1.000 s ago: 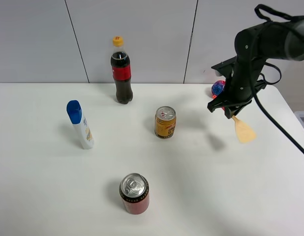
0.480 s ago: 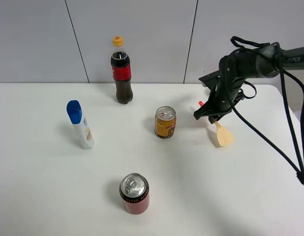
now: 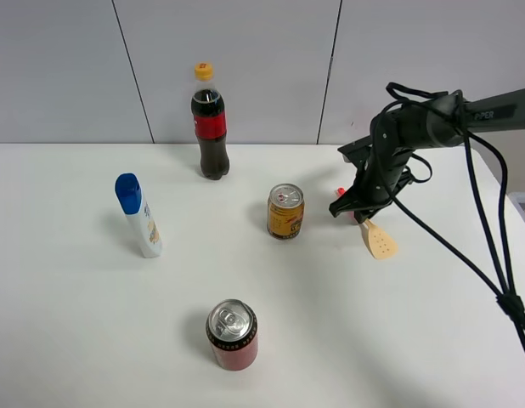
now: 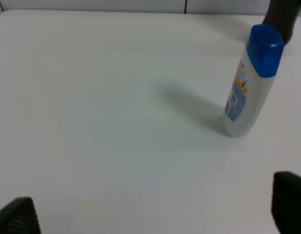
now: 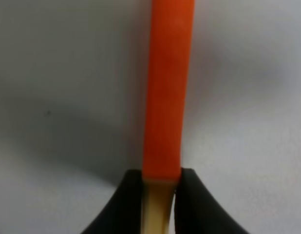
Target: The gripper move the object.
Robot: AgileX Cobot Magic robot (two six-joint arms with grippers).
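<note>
White table point(image 3: 93, 340) below, fingers point(image 5: 119, 209) of the PIPER-lettered arm point(image 3: 432, 123) clamp the spatula point(image 3: 380, 242) handle.

The spatula point(image 3: 381, 243) has an orange handle and pale tan perforated blade; the gripper point(image 3: 362, 216) is black, the table point(image 3: 330, 340) white.

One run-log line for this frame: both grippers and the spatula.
right gripper: shut on spatula handle | spatula: right of gold can, apart | left gripper: open, empty, facing blue-capped bottle
</note>
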